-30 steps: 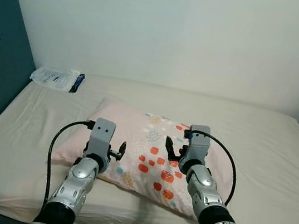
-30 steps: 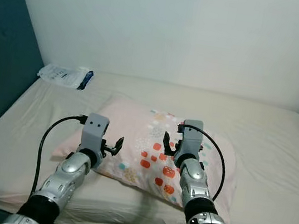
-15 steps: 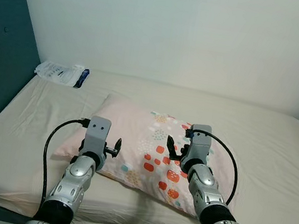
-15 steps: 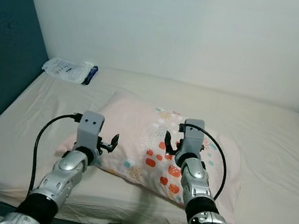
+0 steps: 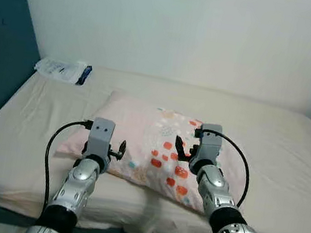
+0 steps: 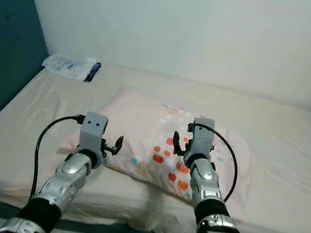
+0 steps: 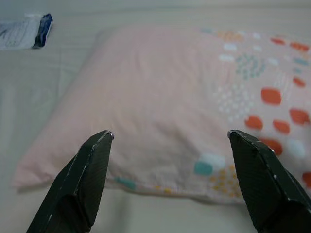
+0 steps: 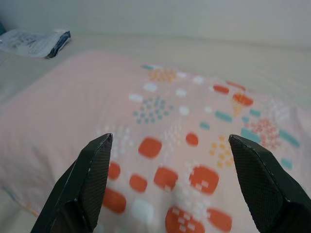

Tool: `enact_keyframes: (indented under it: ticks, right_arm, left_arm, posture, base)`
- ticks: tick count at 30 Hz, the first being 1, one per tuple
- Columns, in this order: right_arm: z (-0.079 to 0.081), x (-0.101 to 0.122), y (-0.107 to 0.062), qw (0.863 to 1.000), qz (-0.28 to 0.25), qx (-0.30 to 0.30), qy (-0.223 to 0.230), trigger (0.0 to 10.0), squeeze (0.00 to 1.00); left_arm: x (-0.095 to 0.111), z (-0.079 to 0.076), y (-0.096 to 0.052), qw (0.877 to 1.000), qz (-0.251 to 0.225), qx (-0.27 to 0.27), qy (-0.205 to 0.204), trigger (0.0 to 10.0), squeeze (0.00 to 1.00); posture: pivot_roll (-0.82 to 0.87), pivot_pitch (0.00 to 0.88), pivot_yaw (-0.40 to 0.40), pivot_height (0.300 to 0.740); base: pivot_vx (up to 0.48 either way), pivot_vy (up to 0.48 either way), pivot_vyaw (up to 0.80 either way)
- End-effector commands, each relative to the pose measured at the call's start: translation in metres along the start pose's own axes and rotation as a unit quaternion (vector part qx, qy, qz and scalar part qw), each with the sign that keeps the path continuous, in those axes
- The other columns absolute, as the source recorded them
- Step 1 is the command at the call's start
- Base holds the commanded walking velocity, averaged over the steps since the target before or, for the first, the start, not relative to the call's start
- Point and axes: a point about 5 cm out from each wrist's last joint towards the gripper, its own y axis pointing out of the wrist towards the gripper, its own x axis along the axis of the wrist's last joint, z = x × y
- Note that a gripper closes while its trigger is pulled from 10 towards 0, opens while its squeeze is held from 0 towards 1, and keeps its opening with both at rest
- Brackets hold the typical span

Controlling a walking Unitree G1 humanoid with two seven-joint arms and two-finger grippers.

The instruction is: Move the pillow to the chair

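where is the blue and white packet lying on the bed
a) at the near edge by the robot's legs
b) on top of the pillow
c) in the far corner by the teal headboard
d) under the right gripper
c, the packet lies in the far corner of the bed beside the teal headboard, apart from the pillow.

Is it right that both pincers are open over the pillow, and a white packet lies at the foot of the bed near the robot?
Not quite. The left pincer and right pincer are open over the pillow, but the white packet lies at the far corner of the bed, by the wall and headboard, as the left eye view shows.
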Motion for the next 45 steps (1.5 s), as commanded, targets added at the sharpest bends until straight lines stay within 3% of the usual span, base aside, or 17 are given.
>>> enact_keyframes:
  ticks: [1, 30, 39, 40, 41, 42, 43, 44, 45]
  right_arm:
    - [-0.001, -0.003, -0.001, 1.0, 0.007, 0.0, -0.007, 10.0, 0.0]
    - [0.0, 0.001, 0.0, 1.0, -0.003, -0.001, -0.008, 10.0, 0.0]
    - [-0.007, 0.006, 0.0, 1.0, -0.012, -0.009, 0.002, 10.0, 0.0]
    - [-0.009, 0.007, 0.0, 1.0, -0.014, -0.01, 0.005, 10.0, 0.0]
    - [-0.01, 0.008, 0.0, 1.0, -0.017, -0.01, 0.008, 10.0, 0.0]
    - [-0.01, 0.008, 0.0, 1.0, -0.017, -0.01, 0.008, 10.0, 0.0]
    - [-0.012, 0.009, 0.0, 1.0, -0.018, -0.007, 0.018, 10.0, 0.0]
    - [-0.013, 0.009, 0.0, 0.999, -0.019, -0.005, 0.025, 10.0, 0.0]
    - [-0.013, 0.009, 0.0, 0.999, -0.019, -0.005, 0.025, 10.0, 0.0]
  left_arm:
    - [-0.005, 0.0, 0.0, 1.0, 0.009, 0.003, -0.001, 10.0, 0.0]
    - [-0.002, 0.001, 0.002, 1.0, 0.007, 0.007, -0.004, 10.0, 0.0]
    - [0.012, 0.035, 0.016, 0.992, 0.011, 0.067, -0.106, 10.0, 0.0]
    - [0.014, 0.042, 0.019, 0.987, 0.017, 0.078, -0.138, 10.0, 0.0]
    - [0.017, 0.048, 0.023, 0.979, 0.025, 0.076, -0.19, 10.0, 0.19]
    - [0.017, 0.048, 0.023, 0.979, 0.025, 0.076, -0.19, 10.0, 0.19]
    - [0.018, 0.05, 0.026, 0.968, 0.035, 0.063, -0.242, 10.0, 0.4]
    - [0.02, 0.05, 0.027, 0.959, 0.039, 0.051, -0.276, 10.0, 0.4]
    - [0.02, 0.05, 0.027, 0.959, 0.039, 0.051, -0.276, 10.0, 0.4]
  posture:
    - [0.0, 0.0, -0.064, 0.616]
    - [0.0, 0.0, -0.055, 0.596]
    - [0.0, 0.02, -0.051, 0.576]
    - [0.0, 0.027, -0.05, 0.576]
    - [-0.01, 0.058, -0.051, 0.576]
    - [-0.01, 0.058, -0.051, 0.576]
    - [-0.01, 0.088, -0.045, 0.576]
    - [-0.01, 0.096, -0.044, 0.576]
    - [-0.01, 0.096, -0.044, 0.576]
  base:
    - [0.0, 0.0, 0.0]
    - [0.0, 0.0, 0.0]
    - [0.0, 0.0, 0.0]
    - [0.0, 0.0, 0.0]
    - [0.0, 0.0, 0.0]
    - [0.0, 0.0, 0.0]
    - [0.0, 0.0, 0.0]
    - [0.0, 0.0, 0.0]
    - [0.0, 0.0, 0.0]
